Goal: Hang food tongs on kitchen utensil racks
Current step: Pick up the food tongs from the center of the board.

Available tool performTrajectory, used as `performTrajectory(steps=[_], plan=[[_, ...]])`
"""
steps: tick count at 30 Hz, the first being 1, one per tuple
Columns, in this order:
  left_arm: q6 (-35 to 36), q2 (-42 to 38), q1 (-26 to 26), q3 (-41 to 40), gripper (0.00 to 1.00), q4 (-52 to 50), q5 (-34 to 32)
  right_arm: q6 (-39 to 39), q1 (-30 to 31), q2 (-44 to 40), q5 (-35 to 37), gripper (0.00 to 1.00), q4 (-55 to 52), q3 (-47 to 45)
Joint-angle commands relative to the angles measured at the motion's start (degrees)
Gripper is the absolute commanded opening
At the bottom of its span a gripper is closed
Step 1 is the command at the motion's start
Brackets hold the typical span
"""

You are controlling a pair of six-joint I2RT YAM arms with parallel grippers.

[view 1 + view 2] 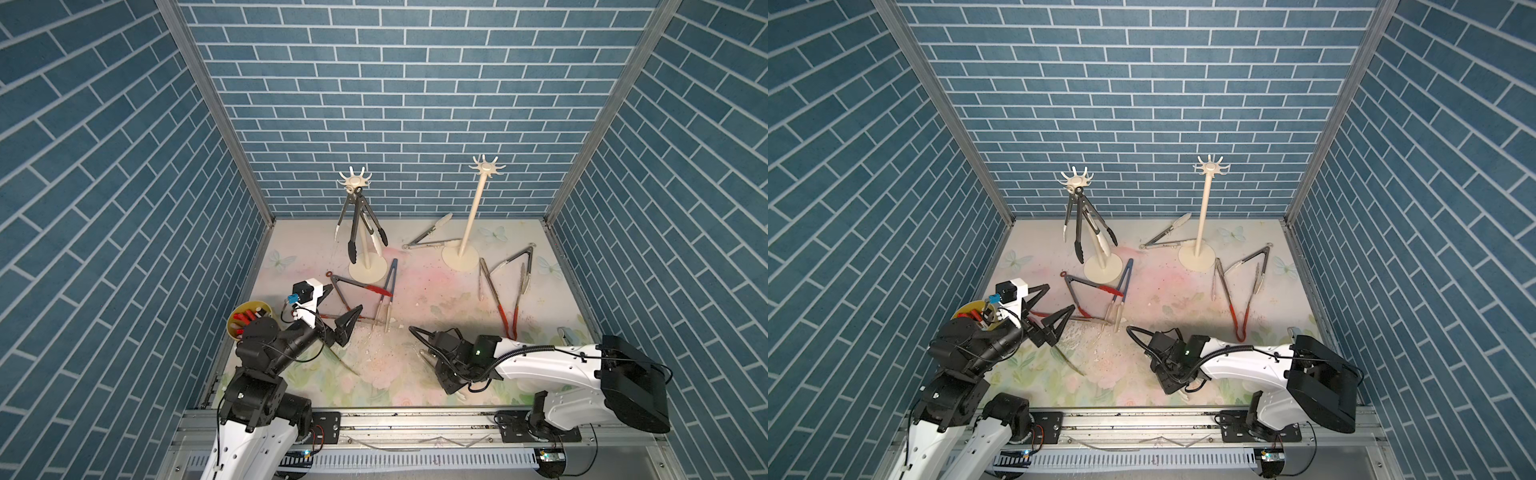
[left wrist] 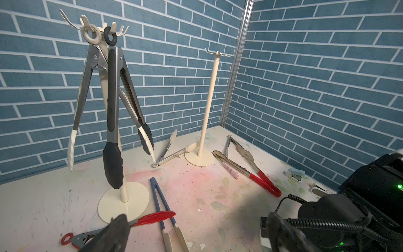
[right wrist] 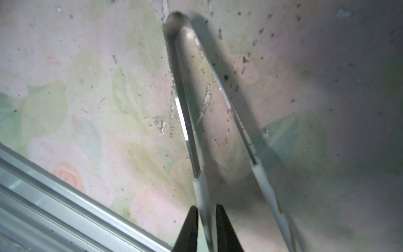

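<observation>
Slim metal food tongs (image 3: 184,122) with white tips lie on the floral table near its front edge. My right gripper (image 3: 207,210) is closing on one white-tipped arm, a black finger on each side; the other arm (image 3: 265,185) lies free. In both top views the wrist (image 1: 461,357) hides this. My left gripper (image 1: 346,296) hangs open and empty above red-tipped tongs (image 1: 357,286) and blue tongs (image 1: 388,291). The left rack (image 1: 354,179) carries black tongs (image 2: 112,131) and white-tipped tongs (image 2: 80,98). The right rack (image 1: 482,168) carries nothing.
More tongs lie around the right rack's base (image 1: 459,259): a white-tipped pair (image 1: 428,237), a red-handled pair (image 1: 505,307) and a metal pair (image 1: 511,262). A yellow cup (image 1: 249,318) stands at the left wall. The metal rail (image 3: 65,196) runs along the front edge.
</observation>
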Motion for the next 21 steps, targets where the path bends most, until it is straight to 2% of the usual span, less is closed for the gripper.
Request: performTrajectory(steps=[1, 21], plan=[[0.5, -0.1, -0.4, 1.5, 0.99, 0.0, -0.5, 2.4, 0.4, 1.2, 1.3, 0.17, 0.5, -0.5], [0.3, -0.4, -0.4, 1.5, 0.99, -0.1, -0.4, -2.6, -0.1, 4.7, 5.6, 0.03, -0.8, 5.2]])
